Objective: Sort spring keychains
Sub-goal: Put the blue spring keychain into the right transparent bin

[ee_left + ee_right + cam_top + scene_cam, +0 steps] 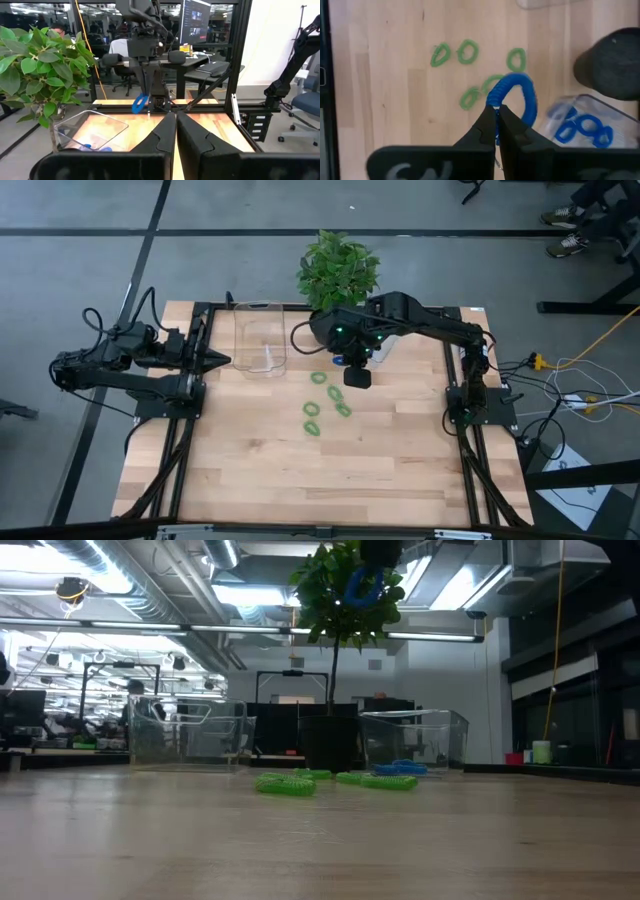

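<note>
One blue keychain (516, 95) pinched in right gripper (497, 120), high above table (270, 470).

Bright ceiling strip lights (150, 625) glare in the low view; the tabletop (320, 840) foreground blurs softly.

Apart from partly cut-off white lettering on the right gripper, no text, label, brand, number or sign could be read anywhere. A lit monitor (196, 22) stood in the room well beyond the left arm's jaws, but what was on it was too small to make out.
</note>
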Available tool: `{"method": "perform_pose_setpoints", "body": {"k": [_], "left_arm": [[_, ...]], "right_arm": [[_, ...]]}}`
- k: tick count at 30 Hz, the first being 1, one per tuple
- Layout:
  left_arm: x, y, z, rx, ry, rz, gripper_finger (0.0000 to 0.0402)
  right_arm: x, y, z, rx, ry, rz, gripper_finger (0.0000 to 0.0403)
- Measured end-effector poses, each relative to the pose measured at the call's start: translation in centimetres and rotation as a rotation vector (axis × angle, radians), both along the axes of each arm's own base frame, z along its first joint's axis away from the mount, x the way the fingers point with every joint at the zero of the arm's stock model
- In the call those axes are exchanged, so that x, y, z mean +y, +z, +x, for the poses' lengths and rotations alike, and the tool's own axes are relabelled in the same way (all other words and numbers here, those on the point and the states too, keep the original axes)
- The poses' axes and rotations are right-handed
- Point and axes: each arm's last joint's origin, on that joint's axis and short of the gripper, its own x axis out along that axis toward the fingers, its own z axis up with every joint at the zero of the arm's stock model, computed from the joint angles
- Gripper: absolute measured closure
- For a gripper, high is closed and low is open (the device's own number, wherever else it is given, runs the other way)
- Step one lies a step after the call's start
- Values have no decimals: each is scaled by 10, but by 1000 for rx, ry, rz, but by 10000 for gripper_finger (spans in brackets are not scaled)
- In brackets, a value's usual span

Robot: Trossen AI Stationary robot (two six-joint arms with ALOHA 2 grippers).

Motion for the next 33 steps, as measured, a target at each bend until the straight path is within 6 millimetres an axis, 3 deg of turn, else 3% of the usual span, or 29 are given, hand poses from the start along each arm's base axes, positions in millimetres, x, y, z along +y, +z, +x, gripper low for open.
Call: {"method": "perform_pose_setpoints", "body": {"k": [6,12,18,33], "left_arm": [[0,0,0,0,0,0,392],[0,0,0,0,0,0,390],[0,0,0,0,0,0,393],[0,0,0,0,0,0,391]], "right_arm": [[-9,14,-15,-42,-37,-19,401],[-23,16,-24,-41,-98,-32,401],[-34,-16,-44,66,-181,-56,401],[-63,-75,-120,-222,-614,-107,401]]}}
